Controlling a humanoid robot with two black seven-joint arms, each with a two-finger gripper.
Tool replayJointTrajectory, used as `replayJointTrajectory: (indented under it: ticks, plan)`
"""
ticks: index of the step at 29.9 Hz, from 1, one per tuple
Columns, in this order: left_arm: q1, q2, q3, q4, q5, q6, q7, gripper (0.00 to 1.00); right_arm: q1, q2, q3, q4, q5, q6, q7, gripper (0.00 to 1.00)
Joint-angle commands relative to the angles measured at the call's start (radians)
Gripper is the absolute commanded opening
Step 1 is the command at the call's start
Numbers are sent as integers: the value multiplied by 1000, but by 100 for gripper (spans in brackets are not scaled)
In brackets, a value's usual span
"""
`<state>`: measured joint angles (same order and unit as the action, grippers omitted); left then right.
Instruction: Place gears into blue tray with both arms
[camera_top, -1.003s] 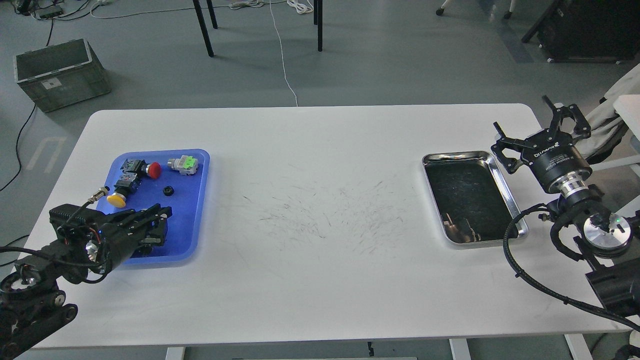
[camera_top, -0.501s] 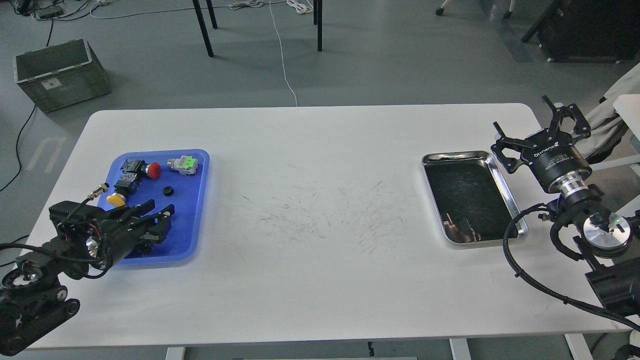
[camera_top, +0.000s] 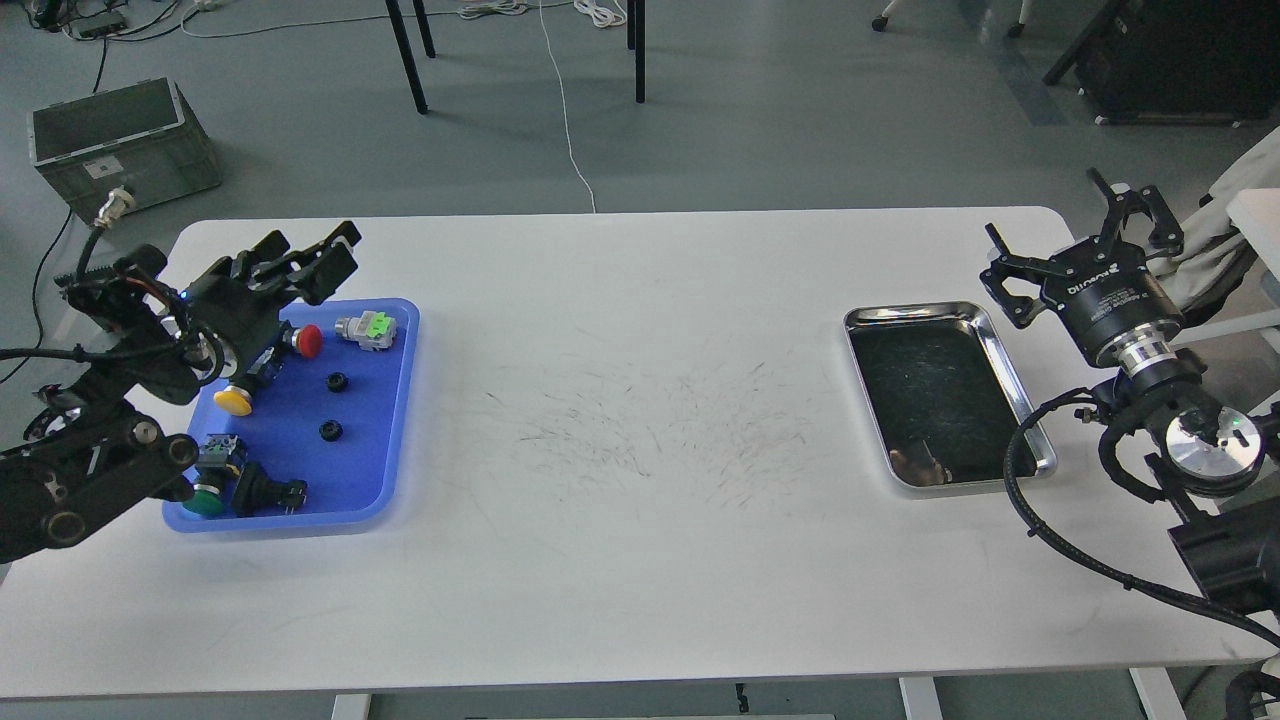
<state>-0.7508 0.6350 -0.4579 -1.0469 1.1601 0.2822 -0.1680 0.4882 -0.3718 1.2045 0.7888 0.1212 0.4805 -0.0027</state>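
With two gears (camera_top: 337, 381) (camera_top: 329, 430) lying in the blue tray (camera_top: 390, 420) and both the left gripper (camera_top: 318, 250) and right gripper (camera_top: 1075, 235) spread empty, the arms are best lifted clear without brushing the push-buttons (camera_top: 300, 340).

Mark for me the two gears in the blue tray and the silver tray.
upper gear (camera_top: 337, 381), head view, on its toothed ring.
lower gear (camera_top: 329, 430), head view, on its toothed ring.
blue tray (camera_top: 385, 440), head view, on bare floor near its right rim.
silver tray (camera_top: 1005, 365), head view, on its shiny right rim.
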Motion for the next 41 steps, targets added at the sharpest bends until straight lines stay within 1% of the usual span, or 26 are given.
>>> replayJointTrajectory:
  ticks: [1,3,4,6,9,10,12,13,15,18,20,26,33,41]
  plan:
    - [-105,-81,-27,95,-369,-6,1,96,29,-1,0,3,0,-46,-8,99]
    - [-151,-135,-30,192,-526,-26,-7,96,47,-2,-2,3,0,-65,-10,99]
    - [-179,-165,-30,240,-595,-56,-13,96,55,-2,-2,3,0,-69,-11,99]
    - [-215,-210,-39,312,-716,-147,-19,96,69,-2,-2,3,0,-76,-11,99]
    - [-220,-242,-99,386,-882,-302,-63,96,75,-2,-3,3,0,-79,-11,99]
    - [-217,-250,-120,408,-922,-372,-88,96,73,-2,-3,3,0,-79,-11,99]
    - [-214,-277,-133,461,-954,-481,-117,96,69,-1,-5,1,0,-79,-11,99]
    - [-211,-303,-136,509,-962,-547,-129,96,66,-1,-5,-3,0,-79,-11,99]
    - [-209,-357,-140,629,-982,-627,-145,96,64,4,-5,-13,0,-82,-11,99]
    - [-211,-443,-159,842,-1059,-766,-146,96,69,7,-5,-16,-3,-82,-11,99]
    - [-213,-478,-160,916,-1120,-771,-146,97,78,10,-9,-16,-5,-89,-11,99]
    - [-213,-488,-165,923,-1197,-771,-148,98,121,13,-105,-19,-3,-191,-5,99]
    - [-225,-479,-183,923,-1246,-771,-123,98,96,27,-98,-13,2,-181,1,99]
    - [-223,-480,-180,923,-1246,-771,-133,98,96,27,-98,-2,5,-172,3,99]
